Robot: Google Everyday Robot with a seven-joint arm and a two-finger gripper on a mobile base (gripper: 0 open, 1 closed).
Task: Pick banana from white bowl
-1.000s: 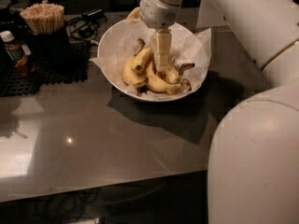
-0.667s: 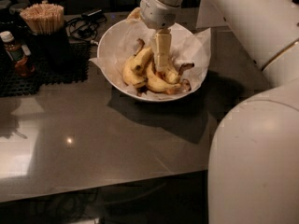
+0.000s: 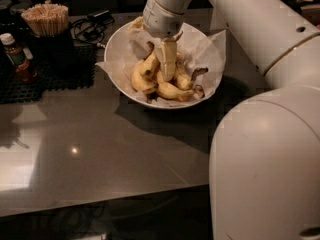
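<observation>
Gripper (image 3: 168,76) is lowered from straight above into the middle of the white bowl (image 3: 120,44), its tip down in the pile of bananas; whether it is spread or pinching anything cannot be told. The vertical approach is judged to suit the bowl's raised rim and to keep the wrist off the paper lining (image 3: 210,46).

The banana (image 3: 141,80) is taken to be the short plump one at the left of the pile, just beside the gripper tip, though this is not certain as the fruits overlap. It is leaned on the bowl's inner slope, propped by its neighbours. Its long axis is seen running from the far side down toward the near rim, slightly curved. Its stem end cannot be made out.

To the left of the bowl, on a black mat (image 3: 65,69), a cup of wooden sticks (image 3: 46,20) and a small sauce bottle (image 3: 16,59) are kept well apart from the arm.
</observation>
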